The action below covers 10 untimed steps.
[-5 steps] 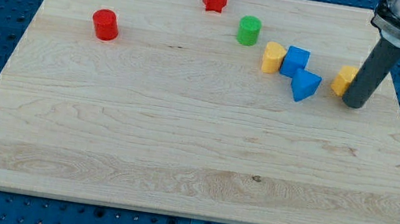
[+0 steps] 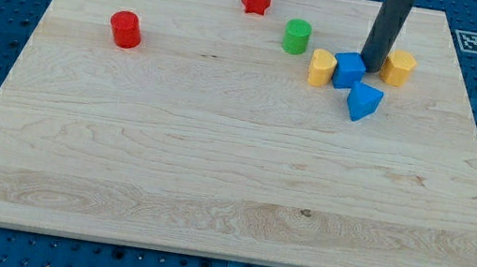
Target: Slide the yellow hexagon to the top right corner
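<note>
Bright, even light; sharp, faint shadows.

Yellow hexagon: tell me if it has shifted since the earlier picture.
Yes. The yellow hexagon slid toward the view's left and slightly up, closer to the blue cube. My tip now sits between them.

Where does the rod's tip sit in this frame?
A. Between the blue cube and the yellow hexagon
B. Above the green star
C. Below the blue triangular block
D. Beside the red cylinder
A: my tip rests in the gap between the blue cube and the yellow hexagon.
</note>
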Tool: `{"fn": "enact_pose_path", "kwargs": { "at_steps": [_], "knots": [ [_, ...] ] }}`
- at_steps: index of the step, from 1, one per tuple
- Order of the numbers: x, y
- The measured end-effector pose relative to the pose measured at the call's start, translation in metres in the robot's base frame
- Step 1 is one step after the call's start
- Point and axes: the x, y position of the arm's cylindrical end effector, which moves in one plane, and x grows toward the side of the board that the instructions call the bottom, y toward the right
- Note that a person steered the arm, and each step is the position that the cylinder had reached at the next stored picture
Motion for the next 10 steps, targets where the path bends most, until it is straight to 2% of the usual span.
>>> {"fn": "enact_pose_path", "kwargs": {
  "at_steps": [1,2,8,10],
  "knots": [
    [0.028,0.007],
    [0.030,0.026],
    [-0.044,0.036],
    [-0.033,0.054]
  ]
}}
